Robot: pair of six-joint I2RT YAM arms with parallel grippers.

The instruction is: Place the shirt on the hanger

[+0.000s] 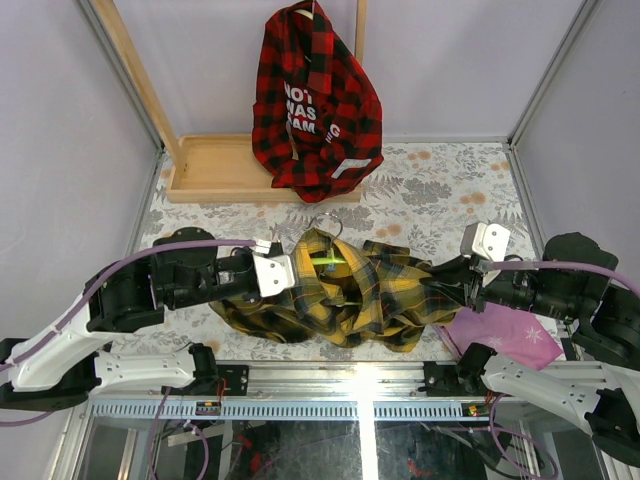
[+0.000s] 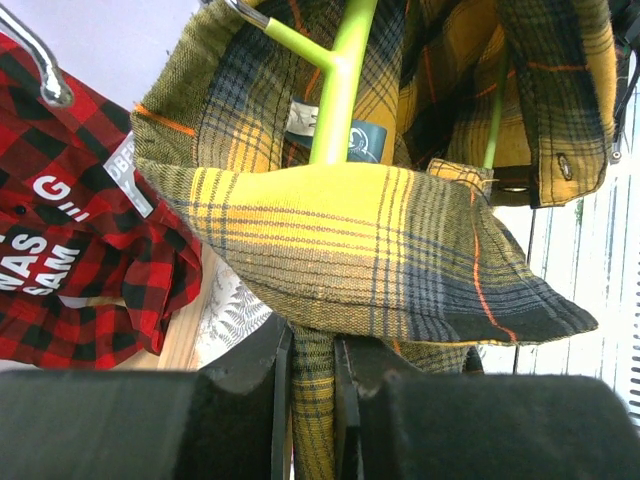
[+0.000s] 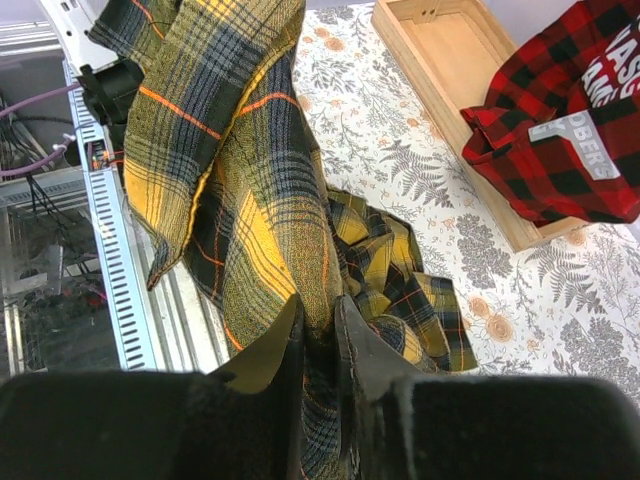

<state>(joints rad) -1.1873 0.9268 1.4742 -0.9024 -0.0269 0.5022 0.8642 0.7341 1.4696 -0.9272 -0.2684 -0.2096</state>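
Observation:
The yellow and dark plaid shirt [image 1: 340, 295] lies bunched between the two arms near the table's front edge. The lime-green hanger [image 1: 328, 262] sits inside its collar, its metal hook [image 1: 325, 226] poking out at the back. In the left wrist view the hanger [image 2: 338, 85] runs up behind the collar of the shirt [image 2: 380, 260]. My left gripper [image 2: 312, 345] is shut on a fold of the shirt at its left side. My right gripper [image 3: 318, 320] is shut on the shirt [image 3: 240, 190] at its right side, the cloth rising from the jaws.
A red-and-black plaid shirt [image 1: 315, 100] with white lettering hangs on the wooden rack [image 1: 215, 170] at the back. A pink cloth [image 1: 500, 335] lies under the right arm. Metal rails [image 1: 330, 385] run along the table's front edge.

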